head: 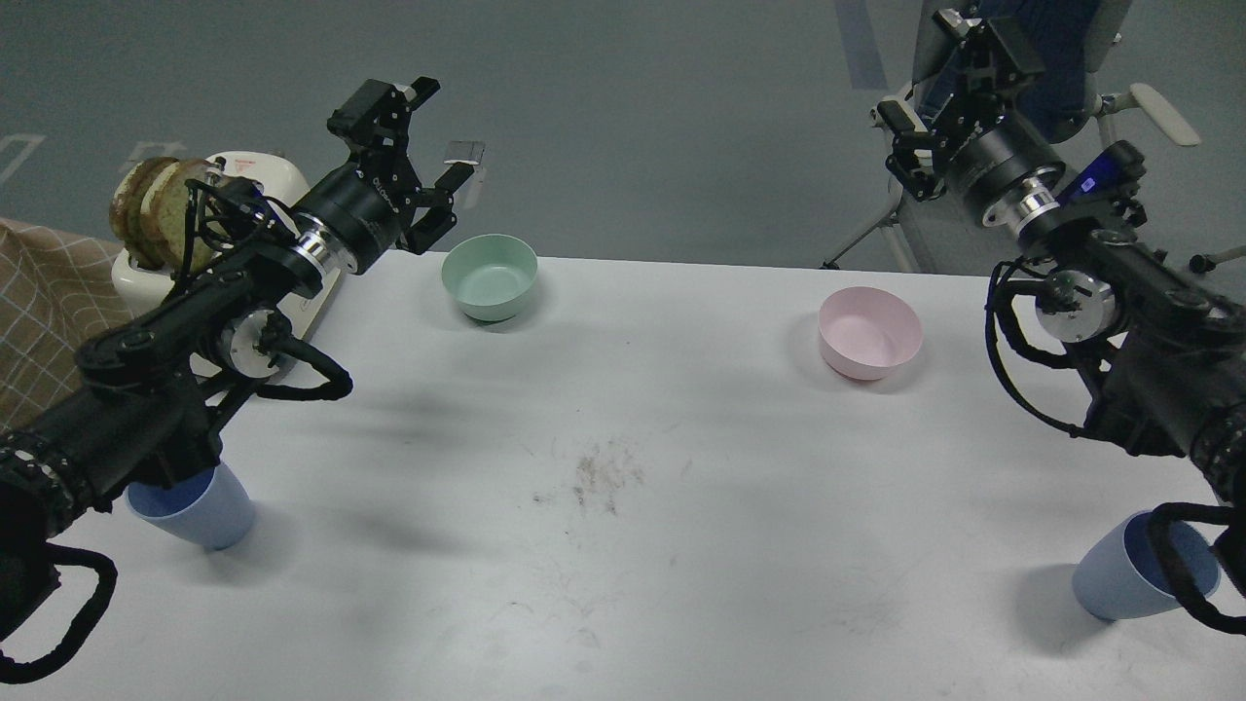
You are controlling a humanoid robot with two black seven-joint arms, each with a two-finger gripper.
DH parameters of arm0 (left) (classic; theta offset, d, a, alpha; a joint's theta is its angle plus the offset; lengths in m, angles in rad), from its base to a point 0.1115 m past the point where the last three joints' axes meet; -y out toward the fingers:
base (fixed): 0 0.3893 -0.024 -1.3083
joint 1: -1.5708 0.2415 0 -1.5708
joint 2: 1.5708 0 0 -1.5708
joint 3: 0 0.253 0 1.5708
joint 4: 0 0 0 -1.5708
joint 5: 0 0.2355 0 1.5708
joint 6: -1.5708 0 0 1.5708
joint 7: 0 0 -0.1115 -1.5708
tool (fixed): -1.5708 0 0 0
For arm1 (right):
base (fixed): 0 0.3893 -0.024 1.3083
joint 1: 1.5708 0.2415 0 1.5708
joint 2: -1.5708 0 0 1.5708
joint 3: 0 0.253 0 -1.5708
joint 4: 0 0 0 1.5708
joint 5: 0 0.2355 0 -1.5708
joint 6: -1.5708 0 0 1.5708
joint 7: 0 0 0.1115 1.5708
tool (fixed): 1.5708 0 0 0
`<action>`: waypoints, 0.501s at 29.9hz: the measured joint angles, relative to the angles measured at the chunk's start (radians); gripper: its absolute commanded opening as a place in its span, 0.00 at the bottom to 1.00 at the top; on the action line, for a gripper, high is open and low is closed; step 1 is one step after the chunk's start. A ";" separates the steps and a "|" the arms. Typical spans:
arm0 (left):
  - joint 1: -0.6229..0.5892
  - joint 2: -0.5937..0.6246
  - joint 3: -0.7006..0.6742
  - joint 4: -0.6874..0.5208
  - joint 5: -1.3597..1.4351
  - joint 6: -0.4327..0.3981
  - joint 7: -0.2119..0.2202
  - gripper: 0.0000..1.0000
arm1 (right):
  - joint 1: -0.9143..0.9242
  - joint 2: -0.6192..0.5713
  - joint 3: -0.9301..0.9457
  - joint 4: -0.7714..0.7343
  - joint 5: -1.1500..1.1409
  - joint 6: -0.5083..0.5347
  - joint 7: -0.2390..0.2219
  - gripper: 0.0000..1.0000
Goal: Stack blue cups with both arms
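Note:
Two pale blue cups stand upright on the white table (pixel 623 604) near its front corners. The left blue cup (pixel 200 514) is partly covered by my left arm's lower part. The right blue cup (pixel 1119 576) has a black cable of my right arm crossing its rim. My left gripper (pixel 444 121) is raised above the table's back left, fingers spread apart and empty, far from the left cup. High at the back right, my right gripper (pixel 920 68) also looks open and empty, far from the right cup.
A mint-green bowl (pixel 489 277) sits at the back left of the table and a pink bowl (pixel 869 333) at the back right. A white toaster (pixel 243 175) holding bread stands behind my left arm. A chair (pixel 1090 58) is behind the right gripper.

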 measured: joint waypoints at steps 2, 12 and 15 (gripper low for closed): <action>0.009 -0.003 -0.004 0.000 0.000 -0.003 0.000 0.98 | -0.016 0.027 0.003 -0.014 0.000 0.000 0.000 1.00; 0.036 -0.005 -0.027 -0.002 0.001 -0.050 0.008 0.98 | -0.038 0.094 0.016 -0.052 -0.001 0.000 0.000 1.00; 0.036 -0.004 -0.031 0.002 -0.003 -0.052 0.008 0.98 | -0.032 0.105 0.018 -0.072 -0.001 0.000 0.000 1.00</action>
